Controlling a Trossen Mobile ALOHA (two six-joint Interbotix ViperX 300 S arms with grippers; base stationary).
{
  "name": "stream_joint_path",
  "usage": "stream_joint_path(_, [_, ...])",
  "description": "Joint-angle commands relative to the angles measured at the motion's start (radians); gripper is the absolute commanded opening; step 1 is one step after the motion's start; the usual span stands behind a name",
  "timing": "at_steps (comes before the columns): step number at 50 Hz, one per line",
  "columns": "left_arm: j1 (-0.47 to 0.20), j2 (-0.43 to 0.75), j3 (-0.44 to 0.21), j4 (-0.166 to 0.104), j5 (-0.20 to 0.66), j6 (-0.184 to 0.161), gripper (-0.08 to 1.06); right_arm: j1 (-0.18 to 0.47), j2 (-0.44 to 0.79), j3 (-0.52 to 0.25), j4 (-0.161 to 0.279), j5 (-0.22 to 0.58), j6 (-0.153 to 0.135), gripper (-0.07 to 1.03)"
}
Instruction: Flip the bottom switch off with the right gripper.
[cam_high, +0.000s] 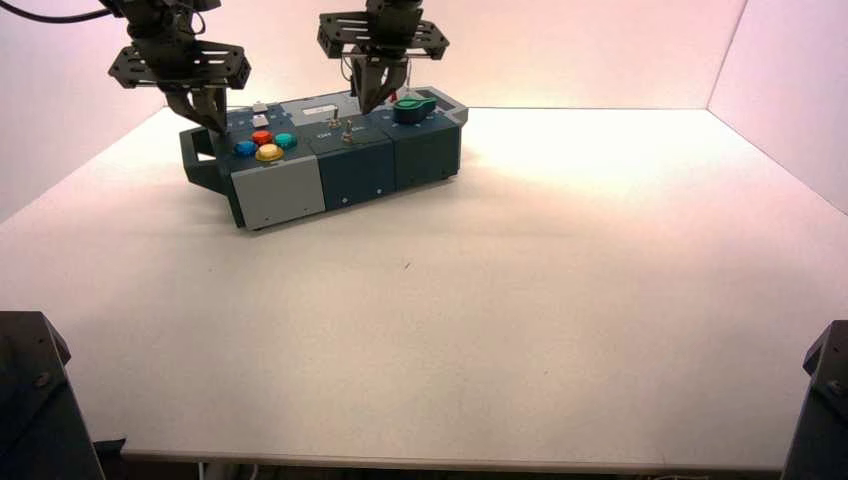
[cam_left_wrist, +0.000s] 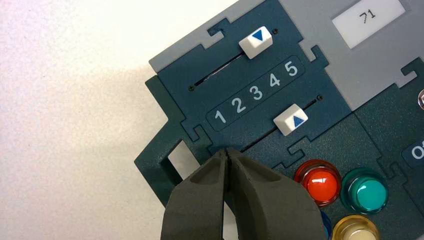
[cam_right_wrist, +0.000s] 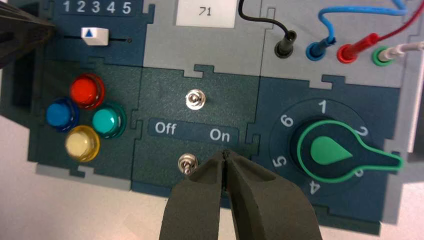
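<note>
The bottom switch (cam_right_wrist: 187, 164) is a tiny silvery toggle below the white "Off On" lettering (cam_right_wrist: 192, 131), with the alike top switch (cam_right_wrist: 195, 100) above it. My right gripper (cam_right_wrist: 227, 152) is shut and empty. Its tip hovers under the "On" word, just to the On side of the bottom switch, and its nearer finger (cam_right_wrist: 192, 200) lies close beside the lever. In the high view the right gripper (cam_high: 370, 100) hangs over the box's middle section near the switches (cam_high: 346, 134). My left gripper (cam_left_wrist: 227, 150) is shut and empty over the box's left end (cam_high: 212, 122).
The green knob (cam_right_wrist: 332, 151) is right of the switches. Red (cam_right_wrist: 86, 90), blue (cam_right_wrist: 61, 114), teal (cam_right_wrist: 107, 121) and yellow (cam_right_wrist: 82, 142) buttons are on their other side. Two white sliders (cam_left_wrist: 291, 119) and plugged wires (cam_right_wrist: 320, 47) lie farther back. The box (cam_high: 340, 180) stands on a white table.
</note>
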Motion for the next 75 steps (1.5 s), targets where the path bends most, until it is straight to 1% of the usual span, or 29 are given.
stream_joint_path(1, [0.012,0.046,0.018,0.003,0.009,0.005,-0.03,0.003,-0.012,-0.031,0.003,0.0,-0.002,-0.02])
stream_joint_path(13, [0.012,0.058,0.017,0.003,0.011,0.005,-0.03,0.003,0.012,-0.043,0.008,0.0,0.002,-0.02])
stream_joint_path(20, [0.012,0.064,0.015,0.003,0.009,0.005,-0.03,0.005,0.023,-0.058,0.012,0.011,0.003,-0.02])
stream_joint_path(27, [0.012,0.067,0.015,0.003,0.009,0.005,-0.03,0.005,0.029,-0.077,0.026,0.032,0.005,-0.02])
stream_joint_path(37, [0.012,0.066,0.014,0.003,0.009,0.005,-0.03,0.026,0.031,-0.106,0.028,0.057,0.005,-0.02])
stream_joint_path(46, [0.012,0.067,0.015,0.005,0.008,0.005,-0.03,0.044,0.038,-0.13,0.028,0.077,0.011,-0.02])
stream_joint_path(53, [0.011,0.067,0.017,0.003,0.009,0.005,-0.03,0.052,0.044,-0.138,0.028,0.097,0.012,-0.02])
stream_joint_path(65, [0.012,0.067,0.02,0.005,0.008,0.005,-0.03,0.04,0.055,-0.138,0.02,0.097,0.014,-0.02])
stream_joint_path(75, [0.011,0.067,0.02,0.005,0.008,0.006,-0.03,0.032,0.078,-0.178,0.018,0.095,0.015,-0.02])
